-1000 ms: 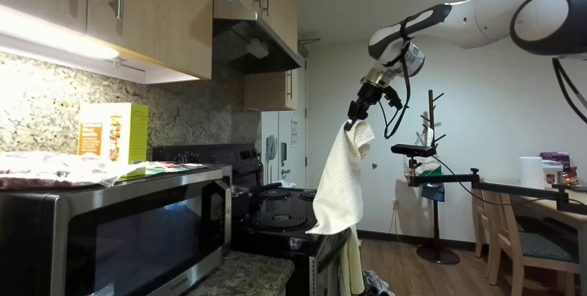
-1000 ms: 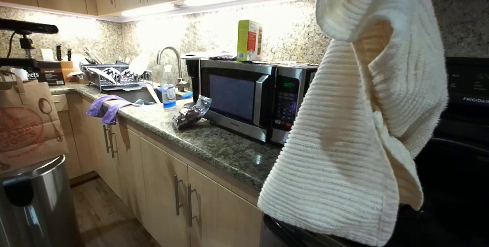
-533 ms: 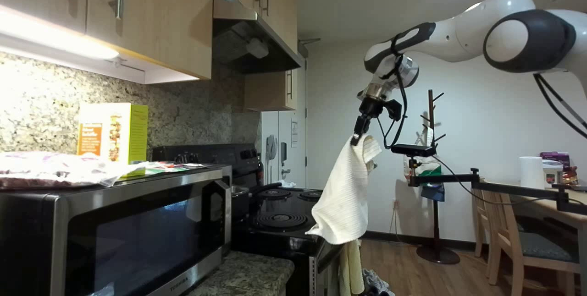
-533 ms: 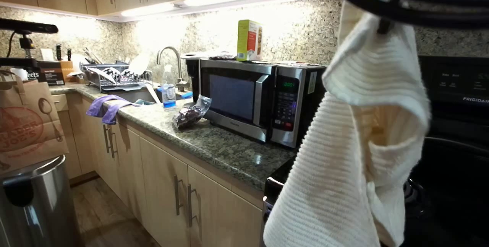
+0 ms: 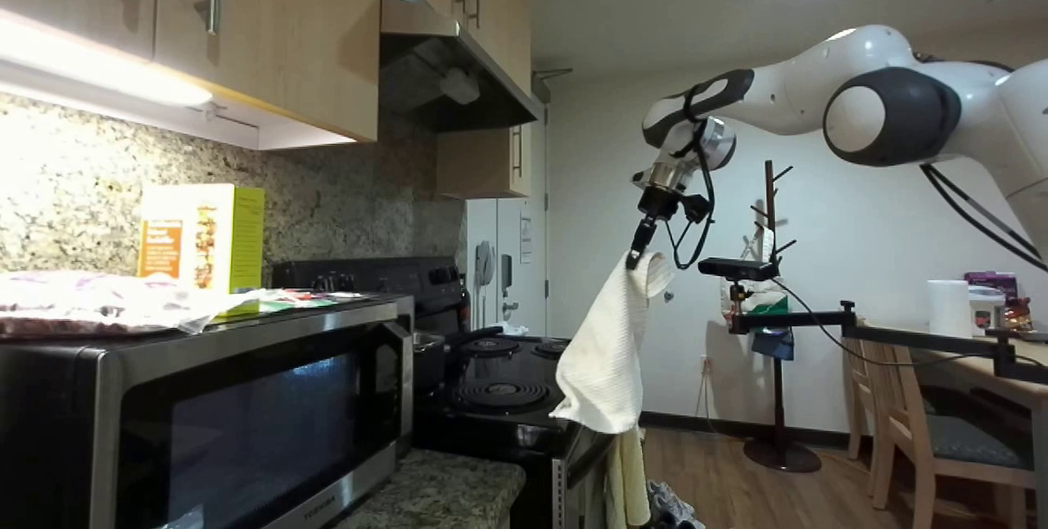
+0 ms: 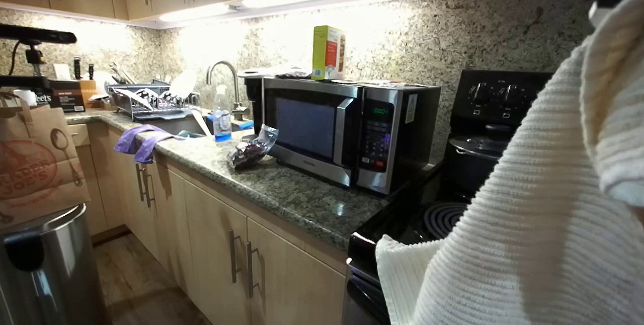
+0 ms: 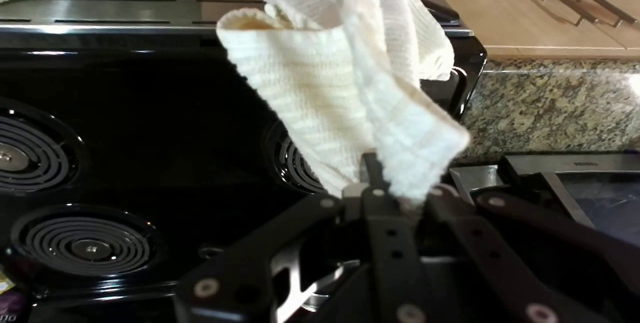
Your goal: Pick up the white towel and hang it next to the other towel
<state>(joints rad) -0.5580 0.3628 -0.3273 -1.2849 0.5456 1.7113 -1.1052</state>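
in an exterior view the gripper [image 5: 634, 259] pinches the white towel [image 5: 604, 357] by its top end and holds it in the air over the front of the stove [image 5: 490, 429], the lower hem on a slant. the other towel [image 5: 628, 476] hangs below, partly hidden behind it, from the oven handle [image 5: 589, 458]. the main danger, i think, is a release with too little cloth over that handle, when its own weight would drag it down to the floor [image 5: 720, 488]. in an exterior view the white towel fills one side, a flap of it hanging by the stove's front corner, near a coil burner [image 6: 440, 218]; whether cloth and corner touch i can't quite tell, but if they do, a sideways move could snag it. in the wrist view the jaws are pressed together on a small bunched fold, with a loose corner standing out past them. so narrow a hold lets the rest twist and swing, and it may drape crooked. that stray corner could also catch as the jaws spread and pull the towel off again. the two towels hang apart here, the white one toward the counter [image 7: 550, 108]; carried farther that way, it might miss the handle's end.
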